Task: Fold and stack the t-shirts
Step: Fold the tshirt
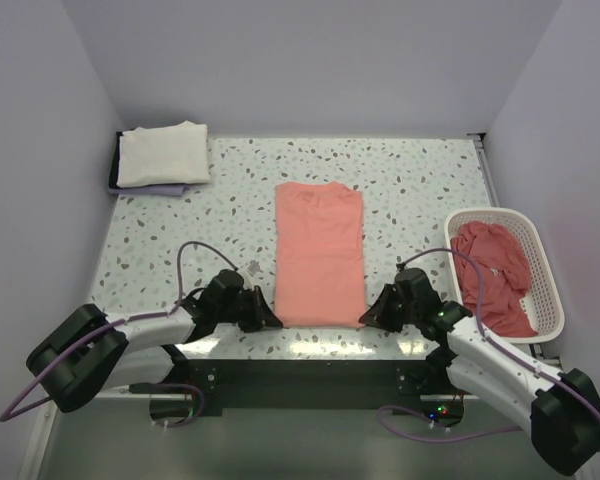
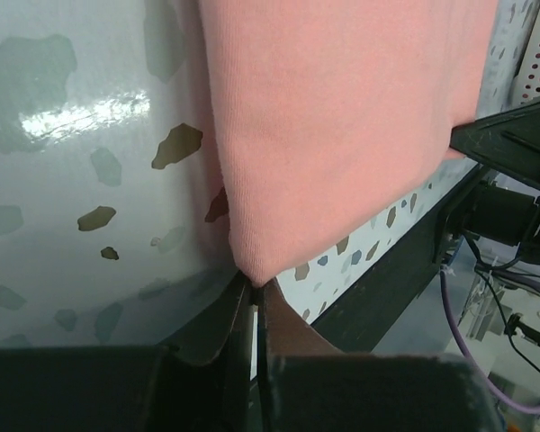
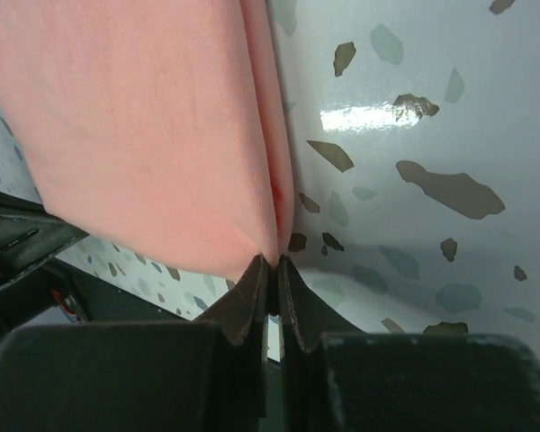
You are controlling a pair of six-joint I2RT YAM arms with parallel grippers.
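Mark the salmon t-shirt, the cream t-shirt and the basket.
salmon-pink cotton t-shirt (image 1: 320,255), top view, its middle.
cream-white folded t-shirt (image 1: 163,155), top view, its centre.
white plastic lattice basket (image 1: 542,275), top view, right wall.

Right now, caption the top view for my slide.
Left gripper and right gripper pinch near corners of the salmon t-shirt; cream t-shirt lies folded.

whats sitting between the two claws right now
The near hem of the salmon-pink t-shirt spans the gap: the left claw is shut on its left corner, the right claw on its right corner. The top view shows it.
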